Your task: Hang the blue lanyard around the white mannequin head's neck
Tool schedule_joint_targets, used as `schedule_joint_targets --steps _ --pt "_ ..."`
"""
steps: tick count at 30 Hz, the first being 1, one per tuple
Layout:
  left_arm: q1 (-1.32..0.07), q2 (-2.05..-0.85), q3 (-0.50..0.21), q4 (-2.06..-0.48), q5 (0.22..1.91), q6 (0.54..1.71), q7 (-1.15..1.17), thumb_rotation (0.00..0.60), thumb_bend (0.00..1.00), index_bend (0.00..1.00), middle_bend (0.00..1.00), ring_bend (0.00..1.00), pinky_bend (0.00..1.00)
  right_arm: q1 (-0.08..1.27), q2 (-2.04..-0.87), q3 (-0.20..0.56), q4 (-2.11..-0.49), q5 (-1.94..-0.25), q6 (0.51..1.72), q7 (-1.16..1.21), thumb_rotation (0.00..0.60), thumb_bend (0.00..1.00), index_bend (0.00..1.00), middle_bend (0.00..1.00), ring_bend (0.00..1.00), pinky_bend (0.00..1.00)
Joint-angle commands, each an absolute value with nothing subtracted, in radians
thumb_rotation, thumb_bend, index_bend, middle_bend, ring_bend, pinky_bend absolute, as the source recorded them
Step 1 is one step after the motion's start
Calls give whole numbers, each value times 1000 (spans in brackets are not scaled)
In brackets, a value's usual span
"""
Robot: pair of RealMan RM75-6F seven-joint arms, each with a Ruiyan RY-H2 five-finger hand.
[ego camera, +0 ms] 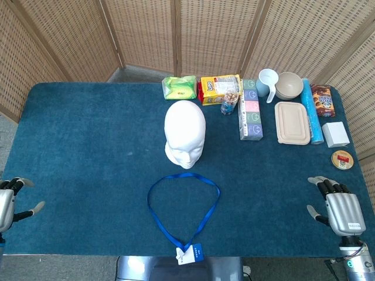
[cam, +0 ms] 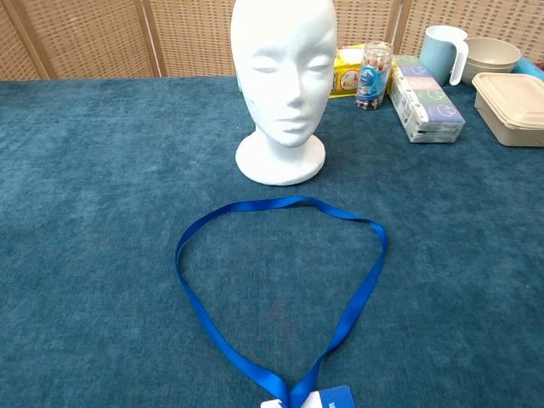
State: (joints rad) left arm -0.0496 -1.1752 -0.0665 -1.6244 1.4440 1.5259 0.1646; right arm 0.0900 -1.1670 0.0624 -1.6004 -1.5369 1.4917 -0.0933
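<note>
The blue lanyard (ego camera: 183, 206) lies flat in an open loop on the table (ego camera: 82, 152), its badge end (ego camera: 190, 254) at the near edge. The white mannequin head (ego camera: 184, 133) stands upright just beyond the far curve of the loop, facing me. My left hand (ego camera: 10, 199) and right hand (ego camera: 338, 206) both hover over the table's near corners, fingers apart, holding nothing, well away from the strap.

The risks I see ahead: the ribbon is thin and lies flat against the cloth, so my fingers may slide over it or catch only one strand. If I lift it from one side, the loop could collapse or twist and not pass over the crown. The head looks light; a strap dragged against it, or a knock from my hand, could tip it toward the boxes (ego camera: 251, 109) behind.
</note>
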Motion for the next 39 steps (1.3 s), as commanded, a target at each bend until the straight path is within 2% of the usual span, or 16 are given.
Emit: schedule_joint_targets --steps 1,17,28,31,36,39 --pt "-51 -1176 -66 -1622 1441 1522 166 484 117 417 421 422 298 92 -1168 63 -1601 -1535 1489 -95 600 262 250 279 313 338" --pt "-47 -1168 -70 -1636 1445 1536 153 483 118 417 421 422 298 114 -1181 66 -1599 -1544 1468 -78 600 262 250 283 314 343" --pt "-57 -1157 -76 -1640 1439 1523 149 484 117 417 421 422 298 178 -1231 102 -1609 -1512 1394 -81 600 262 250 290 318 355" --pt "-63 -1156 -83 -1638 1433 1517 148 486 117 417 421 422 298 205 -1257 121 -1613 -1497 1369 -93 600 263 250 328 363 418" --pt "-81 -1156 -102 -1629 1410 1497 148 491 117 417 421 422 298 238 -1331 158 -1625 -1444 1355 -196 600 261 250 395 528 652" --pt "-99 -1162 -114 -1619 1398 1475 151 490 118 416 421 422 298 262 -1390 185 -1637 -1394 1345 -295 600 257 250 407 599 733"
